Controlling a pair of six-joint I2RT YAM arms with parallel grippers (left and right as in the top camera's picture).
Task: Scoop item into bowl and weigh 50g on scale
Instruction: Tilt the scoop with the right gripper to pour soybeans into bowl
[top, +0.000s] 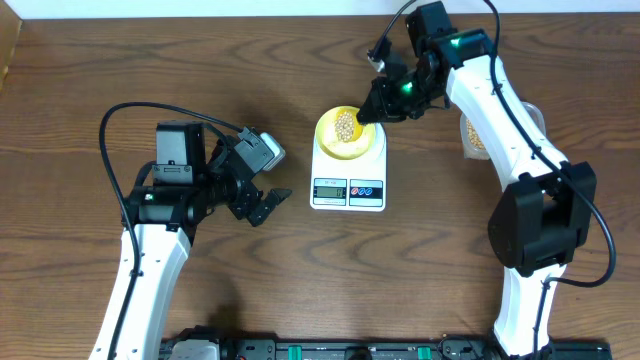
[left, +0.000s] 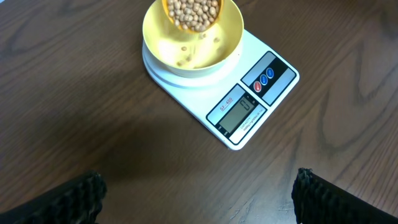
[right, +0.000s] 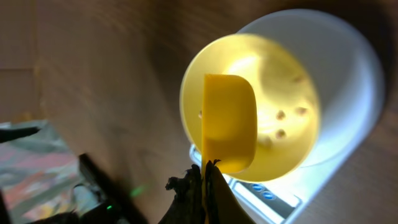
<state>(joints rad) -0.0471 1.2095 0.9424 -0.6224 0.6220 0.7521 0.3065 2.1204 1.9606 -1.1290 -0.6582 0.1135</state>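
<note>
My right gripper (top: 380, 102) is clamped on the handle of a yellow scoop (left: 194, 12) and holds it over the bowl (left: 157, 43). The scoop is heaped with beans (left: 198, 9). Only a few lie loose on the bowl's floor (I make out 3 from my right wrist, the rest is blur). The bowl sits on the round platform of the scale (left: 252, 102), whose display is at the near edge. My left gripper (top: 264, 206) hovers over the table (top: 80, 80) just left of the scale, its 2 fingers spread apart and holding nothing. A container (top: 476, 135) with more beans is partly hidden under my right arm.
</note>
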